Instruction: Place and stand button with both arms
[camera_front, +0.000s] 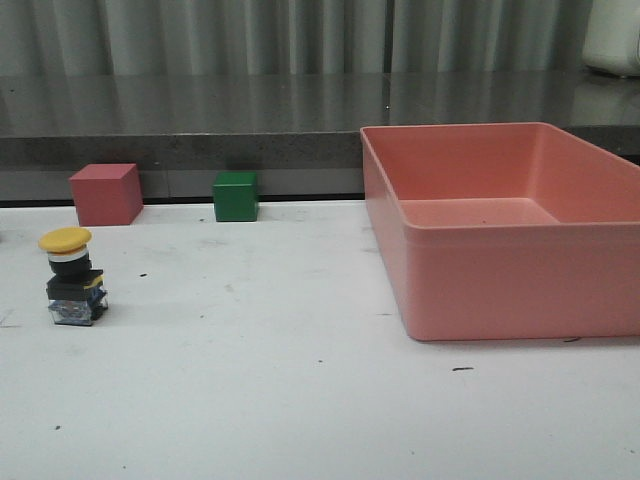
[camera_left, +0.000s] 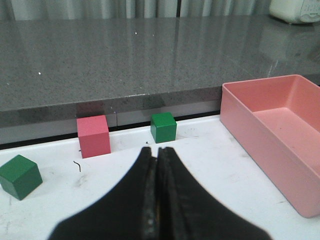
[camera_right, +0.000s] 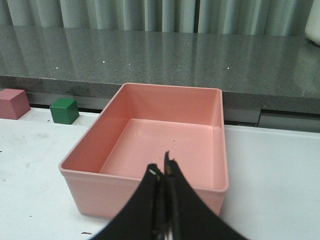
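Note:
The button (camera_front: 72, 277) stands upright at the left of the white table in the front view, yellow cap on top, bluish clear base on the table. It shows in neither wrist view. My left gripper (camera_left: 154, 150) is shut and empty, above the table short of the pink cube (camera_left: 93, 135) and a green cube (camera_left: 164, 127). My right gripper (camera_right: 162, 169) is shut and empty, in front of the near wall of the pink bin (camera_right: 145, 196). Neither arm shows in the front view.
A pink cube (camera_front: 106, 194) and a green cube (camera_front: 235, 196) stand at the table's back edge. The large pink bin (camera_front: 500, 285) fills the right side. A second green cube (camera_left: 20, 176) shows in the left wrist view. A dark counter runs behind.

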